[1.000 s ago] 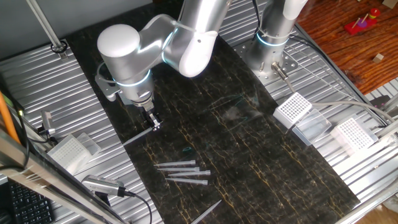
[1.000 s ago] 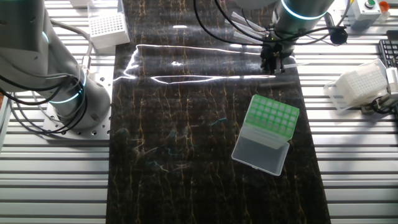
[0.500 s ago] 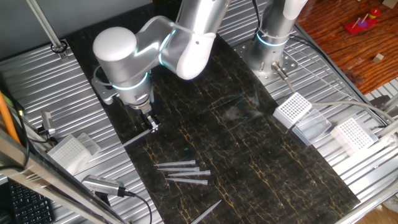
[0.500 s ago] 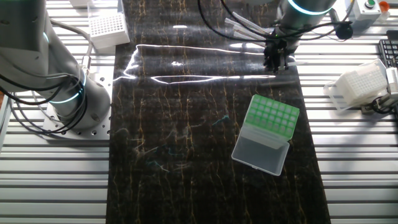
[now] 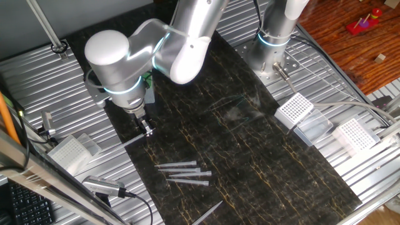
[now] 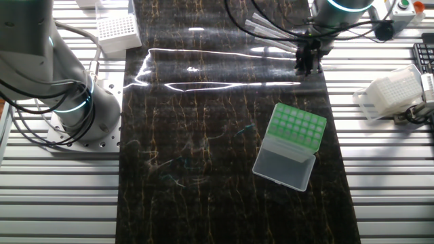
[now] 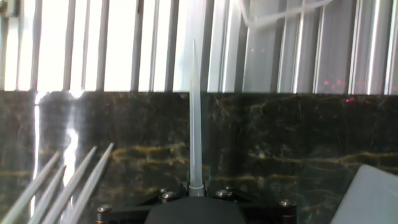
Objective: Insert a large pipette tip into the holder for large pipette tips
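Note:
My gripper (image 5: 145,127) is shut on the large pipette tip (image 5: 131,140), which sticks out level from the jaws over the mat's edge. In the hand view the tip (image 7: 194,112) points straight ahead from the gripper (image 7: 196,186) toward the metal slats. The holder for large pipette tips (image 6: 297,125), a green rack with its pale lid (image 6: 283,163) open, stands on the dark mat, apart from the gripper (image 6: 308,64). Only a sliver of its green (image 5: 148,79) shows behind the arm in one fixed view. The lid's corner (image 7: 373,196) shows at lower right in the hand view.
Several loose tips (image 5: 184,172) lie on the mat, also in the hand view (image 7: 68,186). White racks with clear lids stand off the mat (image 5: 294,109) (image 5: 353,134) (image 5: 69,153) (image 6: 116,30) (image 6: 393,91). A second arm's base (image 6: 68,102) stands beside the mat.
The arm has carried the held tip sideways toward the mat's edge, away from the green holder. The gripper stays shut on the tip.

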Controlling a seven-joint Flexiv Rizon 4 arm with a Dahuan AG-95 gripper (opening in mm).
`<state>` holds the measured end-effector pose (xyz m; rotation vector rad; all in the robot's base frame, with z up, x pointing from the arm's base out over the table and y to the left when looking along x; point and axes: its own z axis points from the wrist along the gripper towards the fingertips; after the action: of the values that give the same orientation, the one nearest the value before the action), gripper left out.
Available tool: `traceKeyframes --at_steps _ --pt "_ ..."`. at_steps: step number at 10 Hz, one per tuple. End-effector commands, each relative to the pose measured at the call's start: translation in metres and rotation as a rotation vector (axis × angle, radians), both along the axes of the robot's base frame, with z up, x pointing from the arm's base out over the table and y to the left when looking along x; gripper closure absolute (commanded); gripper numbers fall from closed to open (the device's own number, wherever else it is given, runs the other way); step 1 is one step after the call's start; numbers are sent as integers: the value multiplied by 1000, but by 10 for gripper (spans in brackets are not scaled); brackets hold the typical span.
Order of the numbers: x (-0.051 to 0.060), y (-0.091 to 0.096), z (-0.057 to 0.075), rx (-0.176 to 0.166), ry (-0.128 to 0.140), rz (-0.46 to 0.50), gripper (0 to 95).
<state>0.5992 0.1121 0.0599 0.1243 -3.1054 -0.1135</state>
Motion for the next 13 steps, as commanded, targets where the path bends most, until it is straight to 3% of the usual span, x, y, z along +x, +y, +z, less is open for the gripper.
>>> traceKeyframes --at_steps 1,5,7,8,13 --pt "5 1 -5 -1 -18 -18 950" --pt "5 0 -11 -1 -15 -12 950" --pt "2 0 -28 2 -27 -24 950" --pt "2 0 -31 2 -30 -26 950" --pt "1 0 -37 -3 -35 -22 950"
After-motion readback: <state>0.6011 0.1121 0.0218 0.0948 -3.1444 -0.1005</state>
